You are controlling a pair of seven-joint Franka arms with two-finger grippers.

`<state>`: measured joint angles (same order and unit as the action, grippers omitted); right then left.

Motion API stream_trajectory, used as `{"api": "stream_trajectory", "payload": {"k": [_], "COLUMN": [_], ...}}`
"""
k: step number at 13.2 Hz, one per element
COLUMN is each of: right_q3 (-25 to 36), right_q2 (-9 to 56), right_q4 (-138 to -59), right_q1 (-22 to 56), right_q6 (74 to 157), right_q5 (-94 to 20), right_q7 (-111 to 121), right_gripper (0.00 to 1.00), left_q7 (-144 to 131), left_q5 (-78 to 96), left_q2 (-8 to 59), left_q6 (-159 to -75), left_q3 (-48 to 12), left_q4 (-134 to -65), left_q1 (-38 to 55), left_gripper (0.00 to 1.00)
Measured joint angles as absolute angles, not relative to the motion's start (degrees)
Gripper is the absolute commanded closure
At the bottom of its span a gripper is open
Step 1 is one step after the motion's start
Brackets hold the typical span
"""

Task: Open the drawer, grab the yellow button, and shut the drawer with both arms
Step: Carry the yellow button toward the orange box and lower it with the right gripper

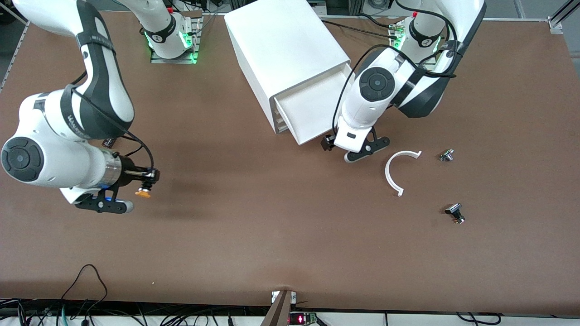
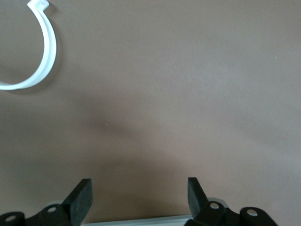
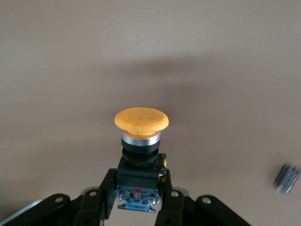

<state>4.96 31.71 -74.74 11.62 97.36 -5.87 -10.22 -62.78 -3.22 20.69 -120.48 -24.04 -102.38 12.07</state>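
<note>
The drawer (image 1: 308,113), topmost in the white cabinet (image 1: 285,50), stands pulled out, and its tray looks bare. My left gripper (image 1: 328,142) hovers at the drawer's front edge, open with nothing between its fingers (image 2: 83,195); a strip of the drawer's front edge (image 2: 141,220) shows just under them. The button (image 1: 143,193) has an orange cap (image 3: 141,120) and a black body. My right gripper (image 3: 136,181) is shut on that body, holding the button over bare table toward the right arm's end (image 1: 147,183).
A white C-shaped ring (image 1: 398,170) lies on the table toward the left arm's end and also shows in the left wrist view (image 2: 42,52). Two small metal parts (image 1: 447,155) (image 1: 455,213) lie still closer to that end. Cables run along the table's near edge.
</note>
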Motion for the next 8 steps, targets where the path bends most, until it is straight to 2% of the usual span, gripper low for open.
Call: {"api": "stream_trajectory", "payload": {"k": [4,8], "right_q3": [9.63,9.82], "right_q2": [27.28,25.73], "right_q4": [-94.88,-108.04], "right_q1": [11.38,11.48], "right_q6": [117.42,129.81], "right_q5": [-5.7,-5.68], "right_q7": [0.78,1.62], "right_gripper": [1.0,1.0], "left_q7": [-64.59,-65.46], "left_q5": [-3.23,-1.91], "left_q2": [20.67,20.66], "left_q6": [-120.47,-120.29], "left_q3": [-27.16,-29.72], "left_q4": [-103.31,-103.96], "left_q1": [12.13,12.15], "left_gripper": [0.06,0.06]}}
